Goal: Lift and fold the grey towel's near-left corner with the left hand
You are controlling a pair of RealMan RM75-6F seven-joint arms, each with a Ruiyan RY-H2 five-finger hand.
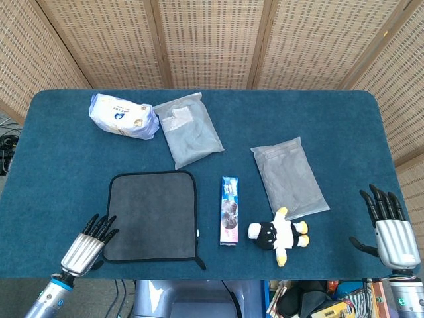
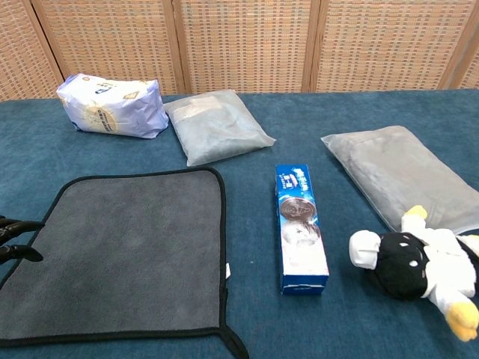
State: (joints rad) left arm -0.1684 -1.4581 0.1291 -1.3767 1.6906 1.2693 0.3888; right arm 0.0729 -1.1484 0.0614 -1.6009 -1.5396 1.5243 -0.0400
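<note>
The flat grey black-edged towel [image 1: 152, 216] is lying spread on the blue table [image 1: 53, 152], its near-left corner sitting just right of the left hand [image 1: 88, 242], whose fingers are held spread, gripping nothing, tips overlapping the edge.

Bare table [image 1: 59, 192] left of the grey towel [image 1: 152, 215]; nothing apparently blocks.

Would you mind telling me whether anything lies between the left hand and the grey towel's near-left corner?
Nothing visible does. The left hand sits just off the grey towel at its near-left corner, fingers reaching its edge, with only bare table around.
</note>
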